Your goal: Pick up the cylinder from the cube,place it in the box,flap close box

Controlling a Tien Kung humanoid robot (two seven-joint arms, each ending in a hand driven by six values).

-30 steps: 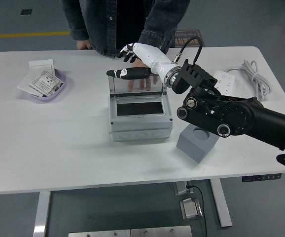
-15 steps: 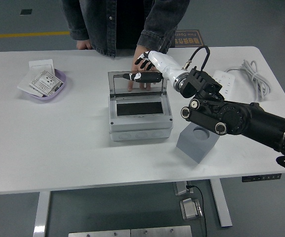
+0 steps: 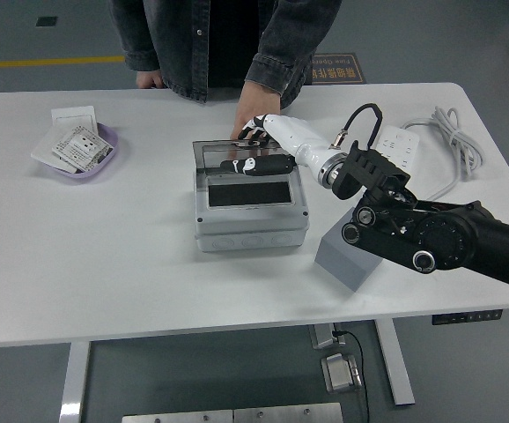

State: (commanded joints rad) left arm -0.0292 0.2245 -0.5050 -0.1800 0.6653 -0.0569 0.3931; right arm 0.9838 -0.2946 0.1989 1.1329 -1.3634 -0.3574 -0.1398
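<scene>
The right hand (image 3: 259,145) has dropped lower than it was a second ago and now sits right at the transparent lid (image 3: 241,156) of the box (image 3: 251,198), its black fingers (image 3: 256,165) stretched out flat toward the left across the lid's front face rather than hovering above its top edge. The fingers are extended and loose, closed around nothing; they press or rest against the lid, which stands up from the back of the box, leaning slightly. The white palm and wrist run back to the right into the black arm (image 3: 431,233), which now lies lower over the table and covers part of the grey cube (image 3: 343,257) standing just right of the box.

I cannot pick out the cylinder anywhere: the box's dark inside, below and just in front of the fingers, shows only a black rectangle, and the cube's top is hidden by the arm.

Behind the lid, a person's hand (image 3: 247,119) rests on the white table (image 3: 149,264), touching or nearly touching the lid's far side. Their other hand sits at the table's far edge.

Well off to the left lies a purple tray (image 3: 105,154) holding small packets. To the far right, a white power strip (image 3: 394,145) with its coiled cable lies on the table.
</scene>
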